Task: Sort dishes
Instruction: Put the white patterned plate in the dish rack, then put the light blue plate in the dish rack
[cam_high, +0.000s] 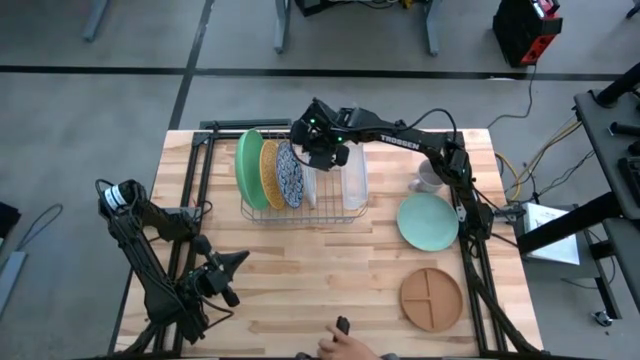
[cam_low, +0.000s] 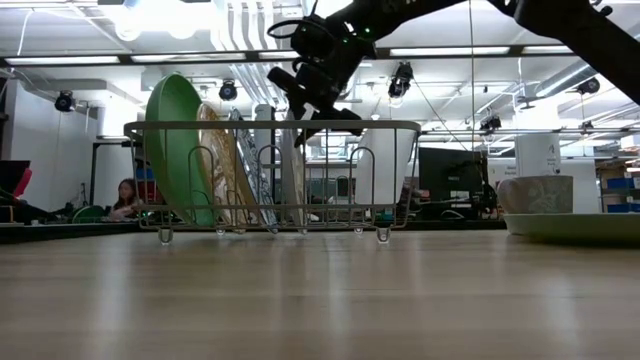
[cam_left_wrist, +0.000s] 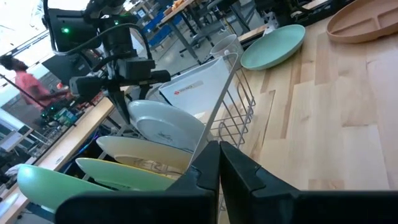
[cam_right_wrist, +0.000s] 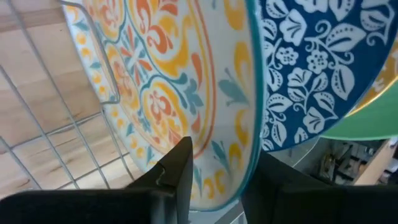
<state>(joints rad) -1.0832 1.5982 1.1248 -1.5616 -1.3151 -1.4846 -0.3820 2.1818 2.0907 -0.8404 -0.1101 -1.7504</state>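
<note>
Right gripper (cam_high: 322, 150) is up at twelve o'clock on the butcher-block wooden table (cam_high: 300, 260), hovering over the silver wire dish rack (cam_high: 300, 205), and its jaws straddle the rim of the white round plate with the orange, yellow and teal floral pattern (cam_right_wrist: 161, 87) — the wrist view shows one dark finger on either side of that edge. Whether they are truly clamped or just closing in, I can't say for sure, but they look set on it.

Four plates stand on edge in the rack. From the nine o'clock end: the large bright green round plate (cam_high: 248, 168), the gold speckled round plate (cam_high: 270, 172), a blue plate with white flowers (cam_high: 290, 176), then the floral plate under the gripper. So the rack is filling up.

Still out on the table: the pale teal round plate (cam_high: 428, 221) lying flat at about three o'clock, with the small grey mug (cam_high: 427, 182) just beyond it, and the brown three-section divided plate (cam_high: 431, 298) flat toward five o'clock. By my reckoning, three dishes are left — assuming the rack is where they belong.

Left gripper (cam_high: 228, 266) waits low at about eight o'clock, well apart from the rack, fingers pressed together on nothing. A person's hand (cam_high: 345, 343) shows at the six o'clock edge.
</note>
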